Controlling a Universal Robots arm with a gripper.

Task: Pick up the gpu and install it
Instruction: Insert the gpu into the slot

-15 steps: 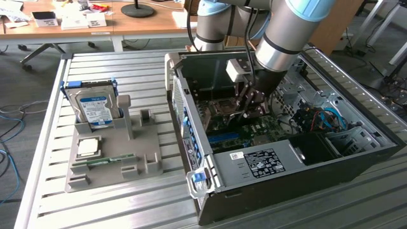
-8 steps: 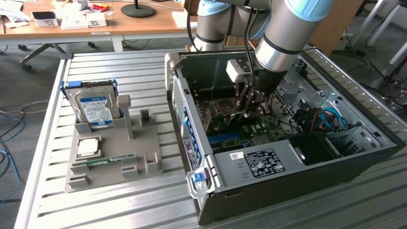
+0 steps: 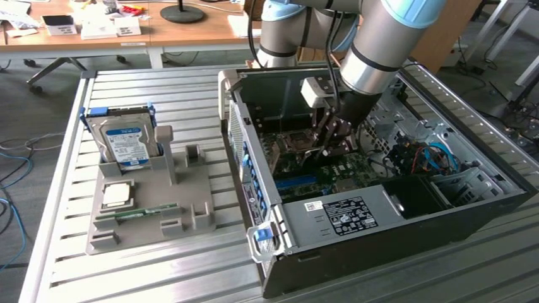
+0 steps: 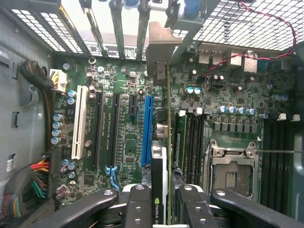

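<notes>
While the silver and pale-blue robot arm (image 3: 370,57) is reaching down into the open black computer case (image 3: 379,221), its black gripper (image 4: 164,205) is pinching the gpu (image 4: 158,175), a thin flat dark circuit card with a silver metal bracket at its far end. The two padded fingers (image 4: 137,204) are pressing against the card's opposite faces, so the card is standing on edge between them and stretching away from the hand toward the case's slotted rear wall. Below the hand, the green motherboard (image 4: 123,95) is lying flat in the case. A long blue expansion slot (image 4: 147,128) is running just beside the held card and parallel to it; whether the card's lower edge is touching the board cannot be told. Farther out on that side of the hand, a long white slot (image 4: 78,123) is lying, and on the hand's other side the square silver processor socket (image 4: 231,173) is sitting open. Well apart from the hand, outside the case toward the exterior view's left, a grey moulded holder (image 3: 181,208) is resting on the slatted metal table (image 3: 126,271), carrying a thick silver hard drive with a blue label (image 3: 126,142) upright and a narrow green memory stick (image 3: 139,214) lying low.
</notes>
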